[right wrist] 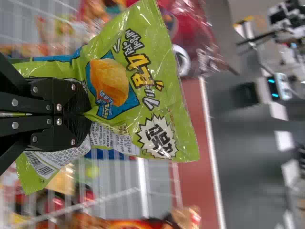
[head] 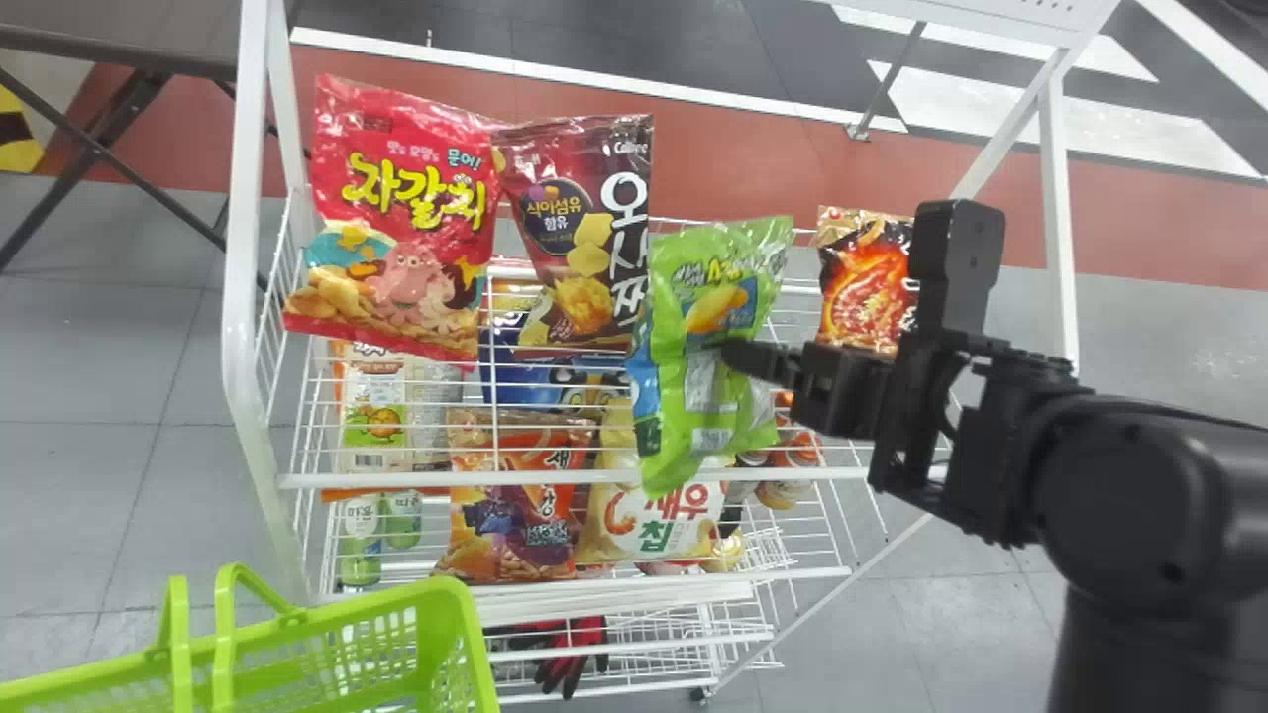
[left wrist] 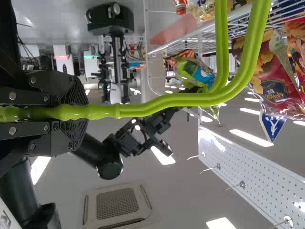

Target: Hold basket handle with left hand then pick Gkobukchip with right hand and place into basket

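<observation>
My right gripper point(head: 738, 358) is shut on the side of the green Gkobukchip bag point(head: 705, 396), which it holds in front of the rack's upper snack row. In the right wrist view the right gripper point(right wrist: 88, 110) pinches the green bag point(right wrist: 147, 81), whose film creases around the fingers. The green basket point(head: 451, 604) is at the lower left of the head view. Over in the left wrist view, my left gripper point(left wrist: 78, 113) is shut on the green basket handle point(left wrist: 167, 100), with the handle's bars curving away from it.
The white wire rack point(head: 396, 479) holds other snacks, among them a red bag point(head: 416, 228), a brown bag point(head: 584, 238) and an orange-and-black bag point(head: 862, 287). Lower down lie an orange bag point(head: 515, 505) and a cream bag point(head: 649, 525). The rack's white post point(head: 243, 248) stands behind the basket.
</observation>
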You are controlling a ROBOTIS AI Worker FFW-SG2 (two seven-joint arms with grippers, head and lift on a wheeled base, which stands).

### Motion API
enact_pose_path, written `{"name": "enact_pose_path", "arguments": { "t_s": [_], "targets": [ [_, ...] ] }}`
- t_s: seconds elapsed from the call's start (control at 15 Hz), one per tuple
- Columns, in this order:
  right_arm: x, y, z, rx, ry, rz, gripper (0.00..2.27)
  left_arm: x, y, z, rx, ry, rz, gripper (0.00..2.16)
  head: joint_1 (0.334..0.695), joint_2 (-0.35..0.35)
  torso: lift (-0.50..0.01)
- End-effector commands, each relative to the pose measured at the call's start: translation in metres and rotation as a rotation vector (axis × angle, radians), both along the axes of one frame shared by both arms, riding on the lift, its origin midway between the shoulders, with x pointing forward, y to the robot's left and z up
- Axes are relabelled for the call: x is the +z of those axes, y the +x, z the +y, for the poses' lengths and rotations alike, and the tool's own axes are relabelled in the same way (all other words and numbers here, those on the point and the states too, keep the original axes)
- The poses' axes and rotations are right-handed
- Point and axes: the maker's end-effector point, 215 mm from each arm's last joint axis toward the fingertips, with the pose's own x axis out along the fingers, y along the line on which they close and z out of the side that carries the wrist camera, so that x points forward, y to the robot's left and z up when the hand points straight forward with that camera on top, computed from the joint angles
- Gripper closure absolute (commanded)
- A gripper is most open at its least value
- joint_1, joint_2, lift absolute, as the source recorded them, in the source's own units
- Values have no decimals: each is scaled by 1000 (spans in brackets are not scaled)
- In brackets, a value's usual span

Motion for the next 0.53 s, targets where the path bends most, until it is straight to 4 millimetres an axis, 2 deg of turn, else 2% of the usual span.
{"name": "enact_pose_path", "arguments": {
  "t_s": [0.0, 0.2, 0.47],
  "targets": [
    [10, -18, 32, 87, 66, -1, 2246, 1, 1, -1, -1, -2, -3, 2155, 695, -239, 0],
    [11, -43, 84, 209, 144, 12, 2246, 1, 1, -1, -1, -1, -3, 2155, 695, -185, 0],
    [1, -81, 149, 360, 228, 67, 2246, 1, 1, -1, -6, -2, 1, 2155, 695, -57, 0]
  ]
}}
